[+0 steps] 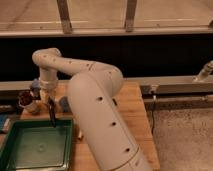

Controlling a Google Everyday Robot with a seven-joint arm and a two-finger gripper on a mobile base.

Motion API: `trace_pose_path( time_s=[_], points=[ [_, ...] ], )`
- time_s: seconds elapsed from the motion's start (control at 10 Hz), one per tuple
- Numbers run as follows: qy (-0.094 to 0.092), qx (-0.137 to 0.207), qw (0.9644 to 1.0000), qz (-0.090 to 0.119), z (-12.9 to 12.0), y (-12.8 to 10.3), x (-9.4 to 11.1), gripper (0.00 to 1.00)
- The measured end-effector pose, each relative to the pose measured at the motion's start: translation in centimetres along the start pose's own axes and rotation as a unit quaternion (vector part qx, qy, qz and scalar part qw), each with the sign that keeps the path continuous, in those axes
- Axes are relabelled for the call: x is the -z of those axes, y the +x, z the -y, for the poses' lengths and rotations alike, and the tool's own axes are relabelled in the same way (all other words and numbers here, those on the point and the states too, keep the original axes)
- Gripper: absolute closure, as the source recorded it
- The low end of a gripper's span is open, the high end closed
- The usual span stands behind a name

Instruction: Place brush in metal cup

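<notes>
Over table's left end, near tray's far edge: gripper [48, 98] clamped on brush [51, 113], which hangs vertical | cup [31, 106] just left, not clearly resolved | pick done, insertion left | tray [12, 159] below.

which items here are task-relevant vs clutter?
Task-relevant:
- brush, hanging upright below the pincer, above the tray's far edge
- metal cup: can't pick it out; the arm covers much of the table

Clutter:
- green tray
- white cup with dark red contents
- grey-blue cup
- wooden table
</notes>
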Motion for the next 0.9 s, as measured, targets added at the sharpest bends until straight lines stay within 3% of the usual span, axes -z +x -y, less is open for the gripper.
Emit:
trace_pose_path(
  time_s=[0.6,0.7,0.9],
  points=[
    [-0.008,-0.027,0.9996,-0.004,1.5,-0.1,-0.7,0.97],
    [-0.006,-0.034,0.9994,-0.007,1.9,0.0,-0.7,0.93],
    [-0.007,-0.040,0.9991,-0.010,2.1,0.0,-1.2,0.73]
  ],
)
